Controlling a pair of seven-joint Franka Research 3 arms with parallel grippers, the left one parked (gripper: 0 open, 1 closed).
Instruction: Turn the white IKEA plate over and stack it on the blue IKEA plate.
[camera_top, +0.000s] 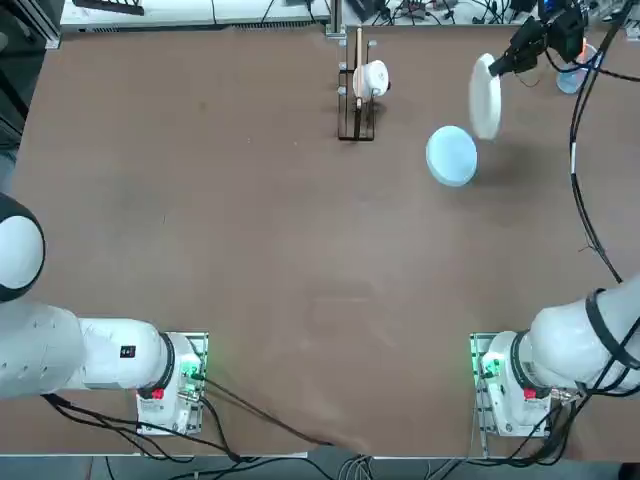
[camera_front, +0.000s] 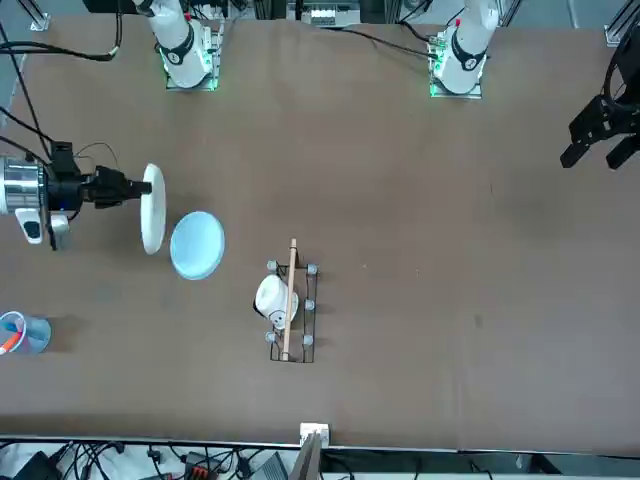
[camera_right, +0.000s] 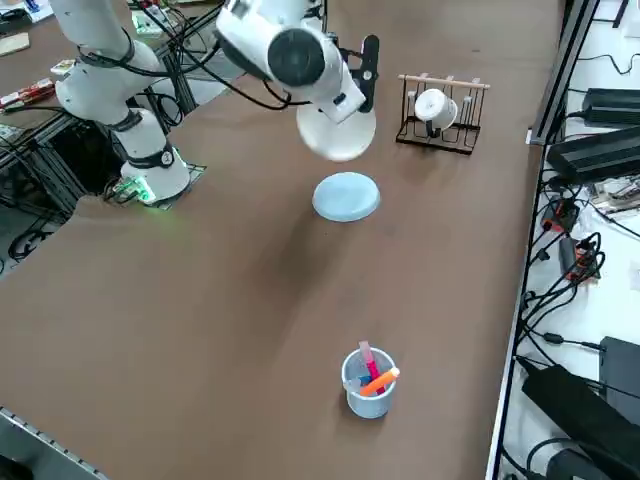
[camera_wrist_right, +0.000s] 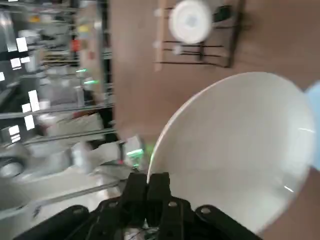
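The right end effector (camera_front: 140, 187) is clamped on the rim of the white IKEA plate (camera_front: 152, 208), held on edge above the desk (camera_front: 400, 250) beside the blue IKEA plate (camera_front: 197, 245). The plate looks light, stiff and slippery; a rim grip suits it.

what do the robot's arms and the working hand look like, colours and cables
Both arms are glossy white with rounded joints, on bases lit green with red parts. The right arm has black cables running along it up to the right hand, which is black with two slim black fingers behind a silver wrist section.
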